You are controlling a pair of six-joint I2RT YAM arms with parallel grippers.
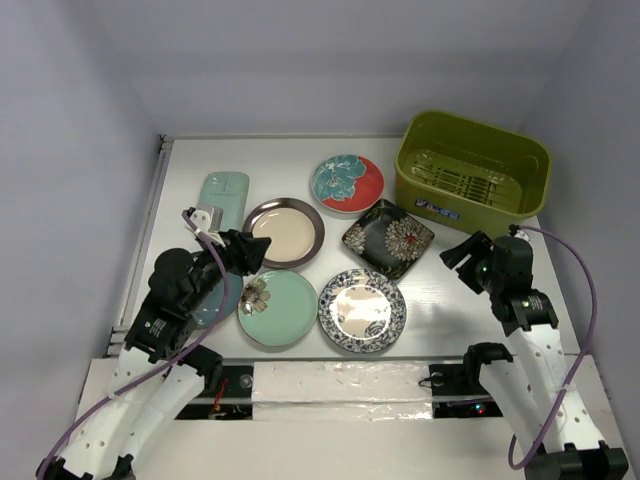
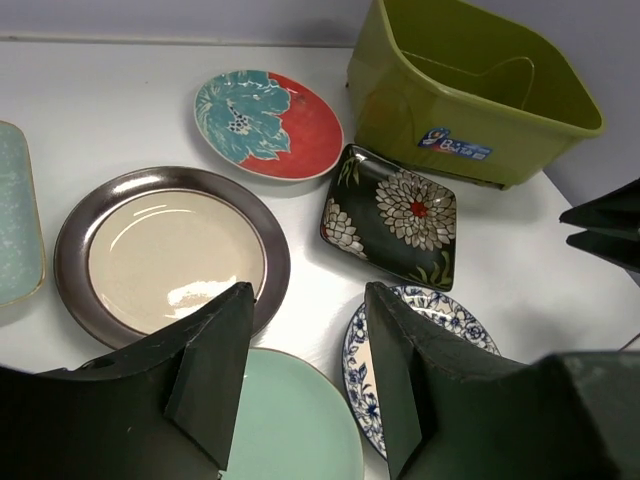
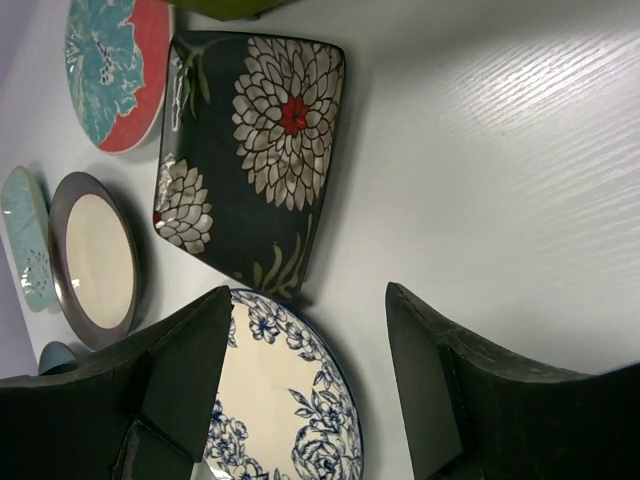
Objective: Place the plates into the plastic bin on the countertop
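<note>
This looks like a robot test cell in a lab rather than a lived-in kitchen. The white worktop point(image 1: 470, 320) is boxed in along its left, far and right edges by bare pale grey walls point(image 1: 330, 60). The left arm point(image 1: 150, 400) and the right arm point(image 1: 535, 350), both white and perforated, are bolted at its near edge. Purple cables point(image 1: 596, 300) loop from them, and a strip of shiny tape point(image 1: 340, 388) lies between their bases. The household things set out on the worktop are mismatched plates point(image 1: 284, 232) and an olive plastic bin point(image 1: 500, 205).
</note>
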